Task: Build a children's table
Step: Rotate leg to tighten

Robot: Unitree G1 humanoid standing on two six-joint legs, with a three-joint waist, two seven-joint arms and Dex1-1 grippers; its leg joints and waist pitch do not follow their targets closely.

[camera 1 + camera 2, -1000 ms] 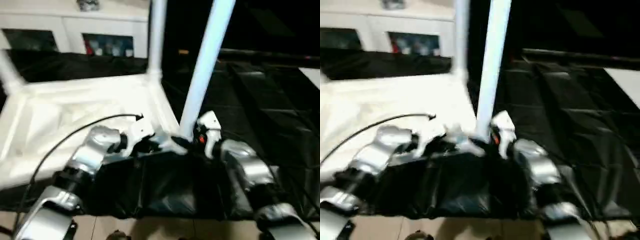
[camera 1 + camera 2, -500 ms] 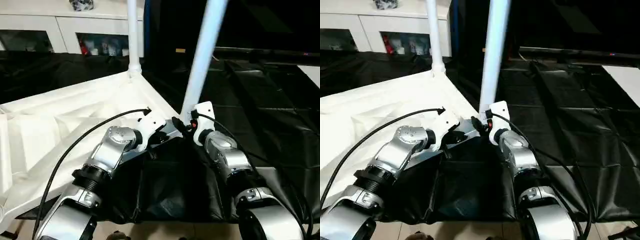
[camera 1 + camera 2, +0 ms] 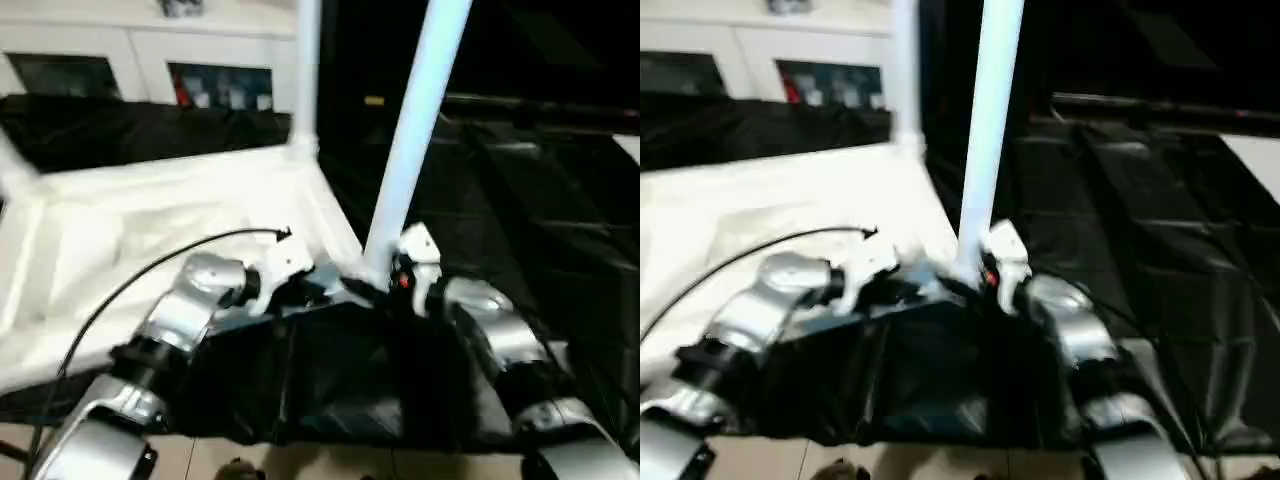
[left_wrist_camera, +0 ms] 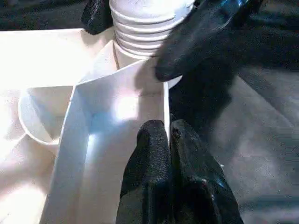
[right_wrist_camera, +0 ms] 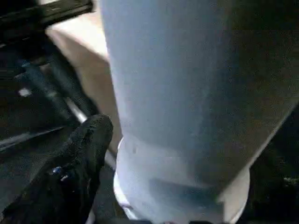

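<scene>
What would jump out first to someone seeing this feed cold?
The near white leg rises upright from the near corner of the upturned white tabletop on black cloth. Both silver forearms meet at its base, the right pincer around the ribbed foot. A second leg stands at the far corner.

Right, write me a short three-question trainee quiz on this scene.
1. True or false: the left gripper is shut.
2. The near leg is: A) upright at a corner of the table top; B) flat on the floor; C) in a person's hand.
3. What colour is the cloth under the table top?
Key: 1 true; 2 A; 3 black.
</scene>
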